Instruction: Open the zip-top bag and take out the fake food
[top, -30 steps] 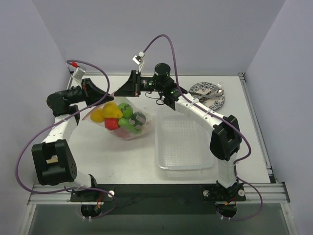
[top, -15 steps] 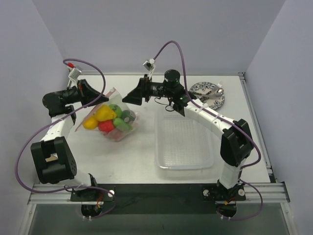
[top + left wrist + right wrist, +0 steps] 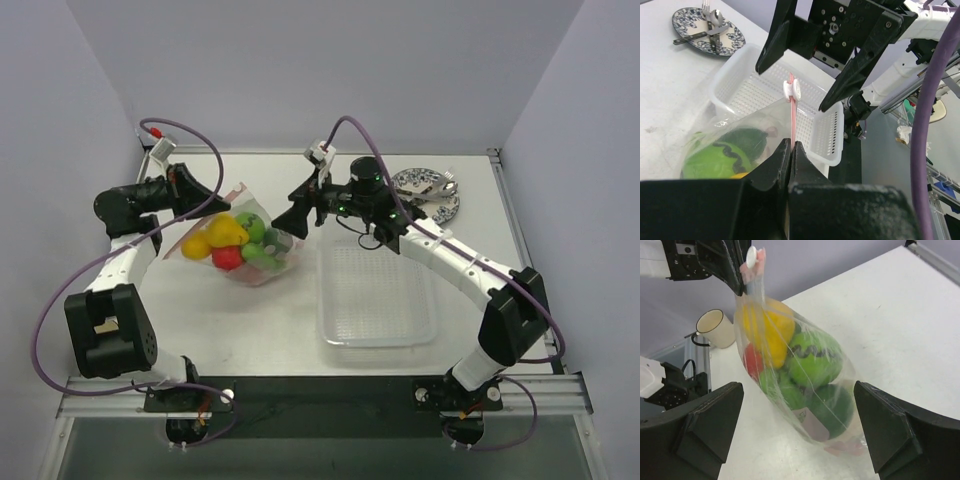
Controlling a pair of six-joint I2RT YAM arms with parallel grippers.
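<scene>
The zip-top bag (image 3: 751,287) hangs by its mouth near the left edge of the table (image 3: 250,320), its lower end clear of the surface, with the fake food (image 3: 240,243) bunched inside. It is thin, crinkly clear film. The pieces are matte, soft-looking toys: rounded yellow, a red one and dark-striped greens. The left gripper (image 3: 791,147) is clenched on the pink zip strip (image 3: 792,120), holding it up on edge. The small white slider (image 3: 791,89) sits at the strip's free end. The right gripper (image 3: 290,212) is released, jaws spread wide either side of that slider without touching it. Unzipping looks to be the step in hand. Next it likely must pinch the slider squarely and draw it along the taut strip. A rigid perforated white mesh tray (image 3: 330,330) stands just right of the bag, and a blue-patterned plate (image 3: 447,210) sits near the far right corner.
</scene>
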